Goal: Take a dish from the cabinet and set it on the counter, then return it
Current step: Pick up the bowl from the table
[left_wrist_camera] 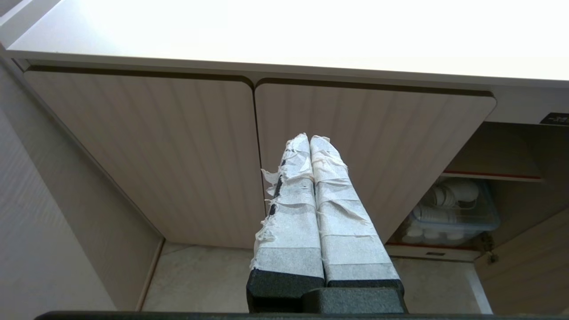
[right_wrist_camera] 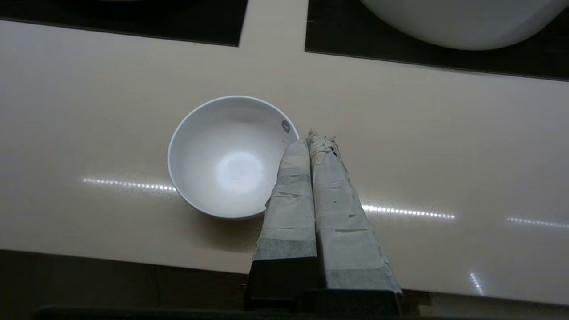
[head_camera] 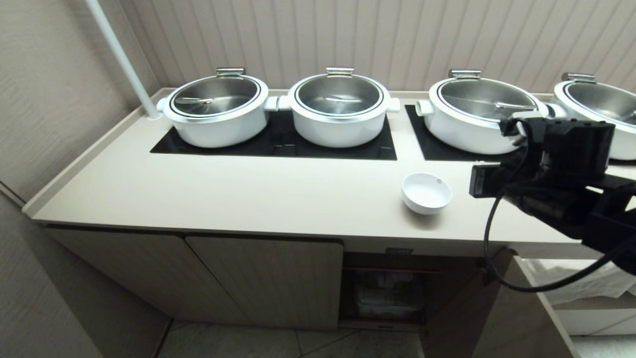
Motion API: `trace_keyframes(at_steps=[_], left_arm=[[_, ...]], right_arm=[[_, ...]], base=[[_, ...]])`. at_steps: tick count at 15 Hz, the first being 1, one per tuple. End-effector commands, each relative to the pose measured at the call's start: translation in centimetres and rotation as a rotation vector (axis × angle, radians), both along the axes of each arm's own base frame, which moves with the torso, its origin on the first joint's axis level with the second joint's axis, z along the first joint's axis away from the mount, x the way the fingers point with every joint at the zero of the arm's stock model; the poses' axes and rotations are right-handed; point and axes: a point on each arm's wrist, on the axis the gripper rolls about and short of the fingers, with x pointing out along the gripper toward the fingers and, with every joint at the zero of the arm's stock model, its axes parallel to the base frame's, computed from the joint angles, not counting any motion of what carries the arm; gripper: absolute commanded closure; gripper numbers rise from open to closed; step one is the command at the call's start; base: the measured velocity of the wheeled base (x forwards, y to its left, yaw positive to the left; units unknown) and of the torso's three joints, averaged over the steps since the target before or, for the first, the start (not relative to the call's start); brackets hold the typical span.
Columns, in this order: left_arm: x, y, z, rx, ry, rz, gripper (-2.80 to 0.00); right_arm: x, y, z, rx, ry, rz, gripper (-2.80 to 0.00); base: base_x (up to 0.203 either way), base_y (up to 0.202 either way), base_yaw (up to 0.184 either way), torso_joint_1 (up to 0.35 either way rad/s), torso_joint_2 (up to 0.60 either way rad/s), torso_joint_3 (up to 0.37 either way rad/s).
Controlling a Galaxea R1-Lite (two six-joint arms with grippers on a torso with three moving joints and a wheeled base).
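The dish (right_wrist_camera: 229, 158) sits on the counter (right_wrist_camera: 444, 146) near its front edge, just beside the right gripper (right_wrist_camera: 316, 138) fingertips (pressed together, holding nothing). Bare counter lies past the fingers up to the hob panels (right_wrist_camera: 133, 20). The left gripper (left_wrist_camera: 310, 138) is closed too, down before the cabinet (left_wrist_camera: 146, 146) doors.

- The right arm (head_camera: 556, 184) reaches in from the right side, its black wrist block held above the bench (head_camera: 248, 194), a black cable looping down below it.
- The right claw (right_wrist_camera: 314, 140) has its two tape-wrapped fingers (right_wrist_camera: 289, 195) pressed flat together, gripping nothing, with the tips above the bench.
- The left claw (left_wrist_camera: 310, 138) sits low, below the level of the bench, pointing forward and slightly down.
- Its taped fingers (left_wrist_camera: 342, 213) are likewise pressed together along their whole length, with nothing between them.
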Motion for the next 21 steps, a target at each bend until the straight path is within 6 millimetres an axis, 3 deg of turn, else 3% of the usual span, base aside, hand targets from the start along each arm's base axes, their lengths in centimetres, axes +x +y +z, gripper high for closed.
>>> trace_keyframes(at_steps=[1,6,11,14,17,21], left_arm=[[0.0,0.0,0.0,-0.001,0.0,0.0,0.0],[0.0,0.0,0.0,-0.001,-0.002,0.0,0.0],[0.0,0.0,0.0,-0.001,-0.002,0.0,0.0],[0.0,0.0,0.0,-0.001,0.0,0.001,0.0],[0.0,0.0,0.0,-0.001,-0.002,0.0,0.0],[0.0,0.0,0.0,-0.001,0.0,0.0,0.0]], right_arm=[[-2.6,-0.8,-0.8,-0.011,0.03,0.005,0.0],[-10.3,-3.0,-3.5,-0.038,0.097,0.053,0.0],[-16.6,-5.0,-4.7,-0.073,0.042,0.081,0.0],[-21.1,-6.3,-7.3,-0.115,0.012,0.099,0.0],[-23.4,-7.2,-8.1,-0.11,-0.025,0.077,0.0],[-25.9,-8.1,-10.1,-0.098,0.066,0.035,0.0]], base=[[0.0,0.0,0.0,0.0,0.0,0.0],[0.0,0.0,0.0,0.0,0.0,0.0],[0.0,0.0,0.0,0.0,0.0,0.0],[0.0,0.0,0.0,0.0,0.0,0.0],[0.0,0.0,0.0,0.0,0.0,0.0],[0.0,0.0,0.0,0.0,0.0,0.0]])
